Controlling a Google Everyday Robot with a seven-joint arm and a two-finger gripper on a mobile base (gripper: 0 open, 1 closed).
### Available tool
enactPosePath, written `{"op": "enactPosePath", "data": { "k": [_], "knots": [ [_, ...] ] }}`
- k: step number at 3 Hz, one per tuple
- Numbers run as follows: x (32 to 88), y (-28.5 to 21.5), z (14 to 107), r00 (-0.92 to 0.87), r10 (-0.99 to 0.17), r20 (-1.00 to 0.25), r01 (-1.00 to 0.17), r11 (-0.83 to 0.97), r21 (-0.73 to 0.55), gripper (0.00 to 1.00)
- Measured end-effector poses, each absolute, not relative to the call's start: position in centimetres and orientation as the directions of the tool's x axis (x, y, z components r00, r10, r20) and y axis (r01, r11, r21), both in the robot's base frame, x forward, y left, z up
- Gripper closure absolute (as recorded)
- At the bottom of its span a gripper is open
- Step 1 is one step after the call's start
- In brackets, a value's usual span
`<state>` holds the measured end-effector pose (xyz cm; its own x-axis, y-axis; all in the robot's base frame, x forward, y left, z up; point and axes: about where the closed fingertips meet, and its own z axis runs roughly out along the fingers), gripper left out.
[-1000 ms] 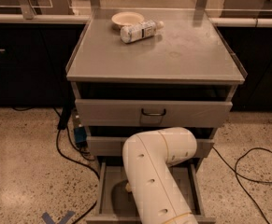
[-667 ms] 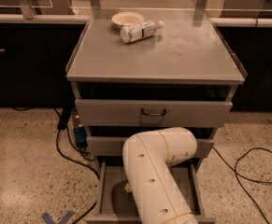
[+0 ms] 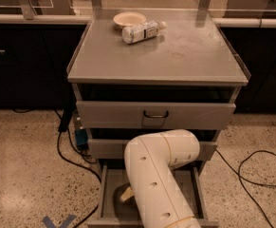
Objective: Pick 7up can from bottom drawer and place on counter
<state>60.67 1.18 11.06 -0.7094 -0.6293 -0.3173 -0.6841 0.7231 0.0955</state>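
Note:
My white arm reaches down from the front into the bottom drawer, which is pulled out the furthest. My gripper is low inside the drawer at its left side, mostly hidden behind the arm, with only a pale tan piece showing. The 7up can is hidden from view. The counter is the flat grey top of the cabinet, above the drawers.
A clear bottle with a white label lies on its side at the back of the counter, beside a shallow bowl. The top drawer is slightly open. Cables run on the floor to the right and left.

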Motion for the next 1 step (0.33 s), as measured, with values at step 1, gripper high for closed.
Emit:
{"op": "enactPosePath", "data": {
  "k": [1],
  "knots": [
    [60.67,1.18,11.06,-0.709,-0.629,-0.317,-0.684,0.723,0.095,0.00]
  ]
}}
